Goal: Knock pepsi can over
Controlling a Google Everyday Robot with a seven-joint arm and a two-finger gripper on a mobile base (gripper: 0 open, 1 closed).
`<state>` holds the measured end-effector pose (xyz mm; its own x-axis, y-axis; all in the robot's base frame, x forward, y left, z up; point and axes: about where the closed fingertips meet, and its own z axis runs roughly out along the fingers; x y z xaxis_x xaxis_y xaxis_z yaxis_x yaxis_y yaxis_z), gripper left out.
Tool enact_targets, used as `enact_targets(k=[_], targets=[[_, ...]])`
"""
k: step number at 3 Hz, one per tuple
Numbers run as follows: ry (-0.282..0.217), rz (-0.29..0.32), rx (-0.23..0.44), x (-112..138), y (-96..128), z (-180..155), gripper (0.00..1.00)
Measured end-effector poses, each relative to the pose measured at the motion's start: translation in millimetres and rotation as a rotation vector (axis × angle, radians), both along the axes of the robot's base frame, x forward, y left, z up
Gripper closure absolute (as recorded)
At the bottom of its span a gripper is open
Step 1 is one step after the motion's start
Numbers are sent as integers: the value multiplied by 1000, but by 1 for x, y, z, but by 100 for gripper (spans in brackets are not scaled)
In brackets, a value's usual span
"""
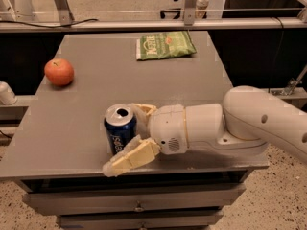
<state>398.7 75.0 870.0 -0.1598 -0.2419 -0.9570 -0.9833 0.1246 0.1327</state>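
Note:
The pepsi can (120,130), dark blue with a silver top, stands upright near the front edge of the grey table (96,80). My gripper (127,135) comes in from the right on a white arm (240,123). It is open, with one cream finger (129,158) in front of the can and the other finger (143,110) behind it. The can's right side sits between the fingers, close to or touching them.
A red apple (59,72) lies at the table's left edge. A green chip bag (164,44) lies at the back of the table. Drawers sit under the tabletop at the front. A metal frame stands behind the table.

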Motion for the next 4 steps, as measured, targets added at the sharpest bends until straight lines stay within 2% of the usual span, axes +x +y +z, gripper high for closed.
enact_targets(k=[1,2,4], targets=[[-17,-22,30,5,10,1,19],[-62,-51,2,21,-3,10,42],[-188,-108,-118,79,-60,48,87]])
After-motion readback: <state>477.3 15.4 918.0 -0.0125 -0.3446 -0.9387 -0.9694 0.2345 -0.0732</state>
